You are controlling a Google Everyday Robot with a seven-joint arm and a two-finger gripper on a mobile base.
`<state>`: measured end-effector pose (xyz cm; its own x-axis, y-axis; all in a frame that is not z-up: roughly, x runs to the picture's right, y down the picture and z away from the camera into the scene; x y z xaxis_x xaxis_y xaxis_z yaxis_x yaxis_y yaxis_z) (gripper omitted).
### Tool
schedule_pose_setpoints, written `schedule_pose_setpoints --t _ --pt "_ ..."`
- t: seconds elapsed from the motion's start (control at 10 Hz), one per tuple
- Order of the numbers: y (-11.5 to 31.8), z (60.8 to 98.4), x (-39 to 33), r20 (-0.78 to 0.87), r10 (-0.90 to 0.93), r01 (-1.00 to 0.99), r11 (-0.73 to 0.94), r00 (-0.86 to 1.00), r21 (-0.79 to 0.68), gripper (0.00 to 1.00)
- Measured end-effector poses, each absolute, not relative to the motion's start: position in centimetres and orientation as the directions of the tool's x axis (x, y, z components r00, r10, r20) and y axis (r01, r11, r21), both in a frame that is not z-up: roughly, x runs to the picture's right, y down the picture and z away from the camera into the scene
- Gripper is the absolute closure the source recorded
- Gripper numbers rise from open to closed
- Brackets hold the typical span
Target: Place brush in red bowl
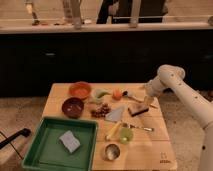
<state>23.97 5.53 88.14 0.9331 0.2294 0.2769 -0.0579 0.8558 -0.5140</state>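
We see the brush (137, 109) as a small rectangular block, tan wood on top with a dark band of bristles under it, lying on the right half of the wooden counter (150, 150), a little in from the right edge and well back from the front edge. The claw (145, 101) at the end of the white arm (185, 95) sits right over the brush's far right end, close enough that we cannot tell whether it touches, nor whether the claw is wide, narrow or gripping. The orange-red bowl (80, 90) stands at the back left of the counter, well apart from the brush, with a dark maroon bowl (73, 106) just in front of it. Between brush and bowls lie an orange fruit (117, 94), a pale green item (100, 93), a cluster of dark red pieces (102, 110) and a grey triangular cloth (116, 115), so the straight line across is crowded. In front of the brush a yellow piece (114, 131), a green piece (125, 135) and a thin utensil (141, 128) lie together, and a metal cup (111, 151) stands near the front edge. A green tray (35, 150) holding a grey sponge (70, 141) overlaps the front left corner. The front right corner of the counter shows bare wood
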Motion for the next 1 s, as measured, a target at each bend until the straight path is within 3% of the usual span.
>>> schedule_pose_setpoints --t 1.0 --pt "3.5 92.3 22.6 0.270 0.455 -0.282 0.821 0.849 -0.496 0.20"
